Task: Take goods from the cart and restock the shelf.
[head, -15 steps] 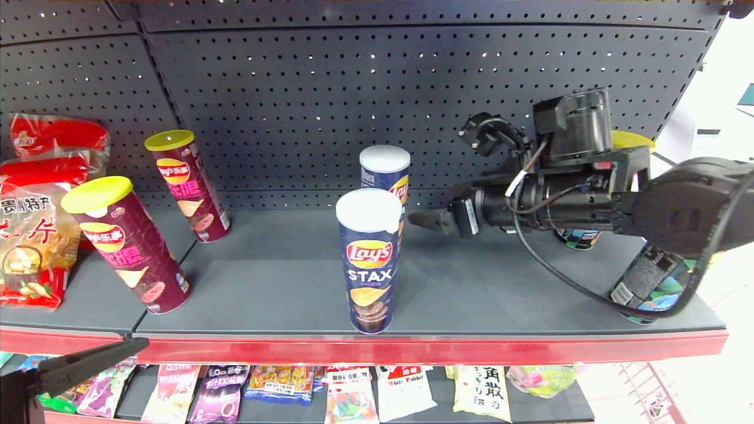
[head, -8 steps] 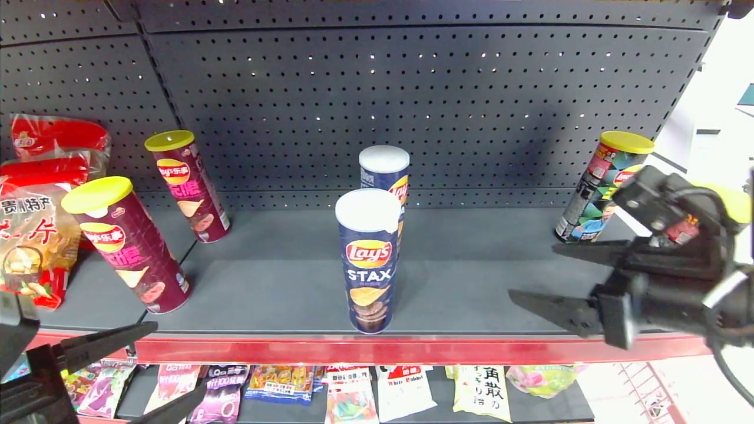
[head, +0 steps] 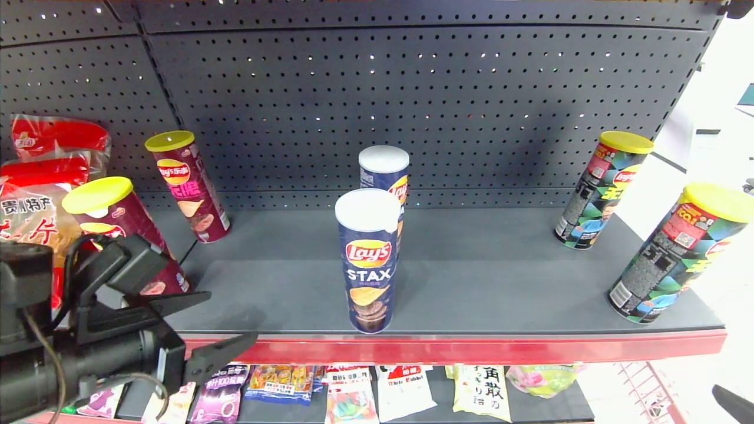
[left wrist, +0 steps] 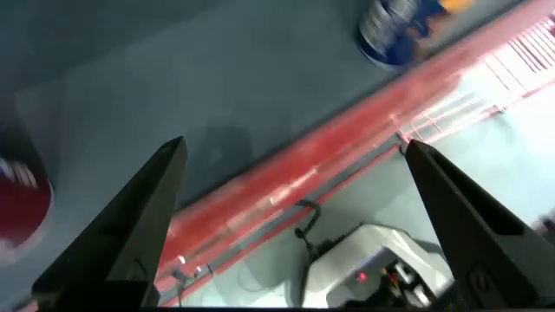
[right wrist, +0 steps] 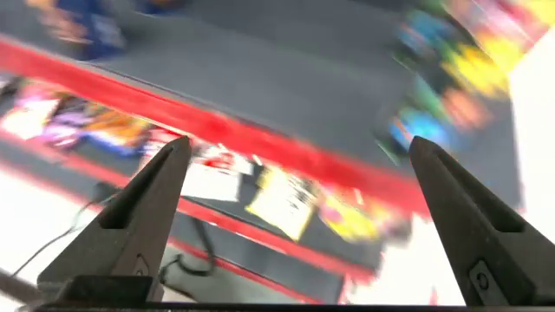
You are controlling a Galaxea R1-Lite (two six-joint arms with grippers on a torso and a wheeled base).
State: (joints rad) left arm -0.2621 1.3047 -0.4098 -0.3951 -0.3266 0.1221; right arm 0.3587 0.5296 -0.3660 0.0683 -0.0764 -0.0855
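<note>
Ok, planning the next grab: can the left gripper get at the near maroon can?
Probably yes: the open left gripper sits just in front of the near maroon can at the shelf edge, nothing between them.

Pegboard back panel [head: 412, 106]: dark grey, perforated, standing upright across the full width; pinpoints of light are showing through its holes.
Upright seam [head: 158, 76]: dividing the panel toward its left end.
Shelf board [head: 500, 282]: matte grey, projecting forward from the foot of the panel.
Red front lip [head: 471, 348]: running along the board's edge farthest from the panel.
Lower shelf [head: 554, 407]: dark, sitting beneath the board, below the panel.
Floor [head: 733, 294]: pale, glaring brightly past the panel's right end.
Wire rack [head: 645, 383]: pinkish, standing low beyond the panel's right end, under the lip's level.
</note>
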